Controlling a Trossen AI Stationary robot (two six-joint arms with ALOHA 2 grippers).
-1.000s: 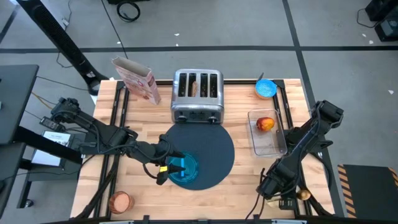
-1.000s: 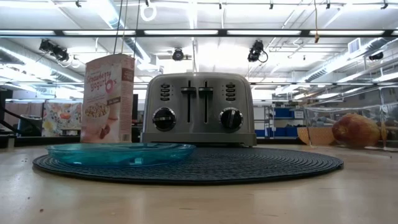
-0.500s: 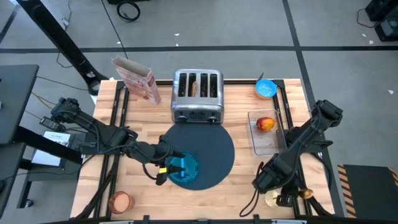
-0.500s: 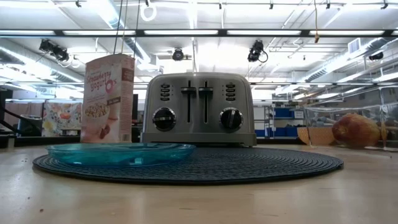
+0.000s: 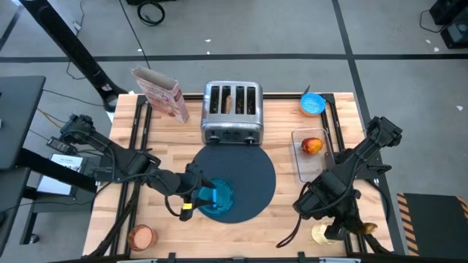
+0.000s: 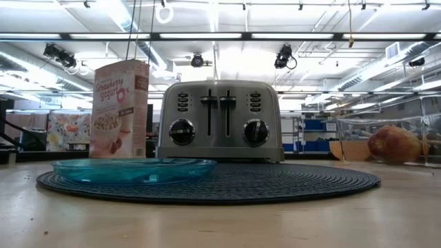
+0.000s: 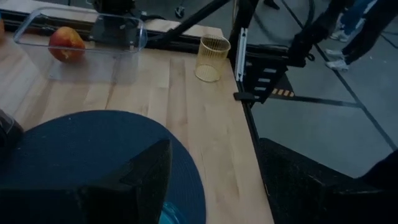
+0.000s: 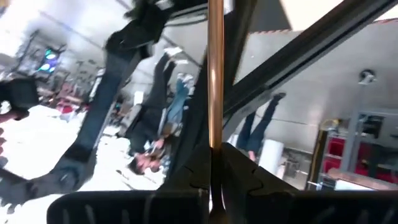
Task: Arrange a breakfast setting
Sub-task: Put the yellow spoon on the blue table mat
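A teal plate [image 5: 217,199] lies on the left part of the round navy mat [image 5: 245,175]. My left gripper [image 5: 194,202] hovers open over the plate's left rim, touching nothing. At the near right corner my right gripper [image 5: 344,225] is shut on the gold spoon [image 5: 363,229], above a pale gold wire cup [image 5: 319,234]. Toast [image 5: 228,102] stands in the chrome toaster [image 5: 232,109]. The red-orange fruit [image 5: 312,145] lies in a clear box. The blue bowl [image 5: 312,104] sits far right and the copper cup [image 5: 141,237] near left. My right gripper pinches the spoon's thin handle [image 8: 215,152] between its two shut fingers. The handle runs straight out past the fingertips, along the fingers. The spoon's bowl end does not show in the wrist view, and in the high view the hand hides the place of contact.
The pink cereal box [image 5: 159,91] stands at the far left beside the toaster. The clear box [image 5: 313,166] takes up the right side between bowl and right arm. Bare wood shows between the mat and the near edge [image 5: 256,234]. People stand in the room beyond the table.
My right gripper has risen and turned at the near right corner, staying shut on the spoon; the pale gold wire cup below it has come into view. My left gripper has rolled a little over the plate and stays open.
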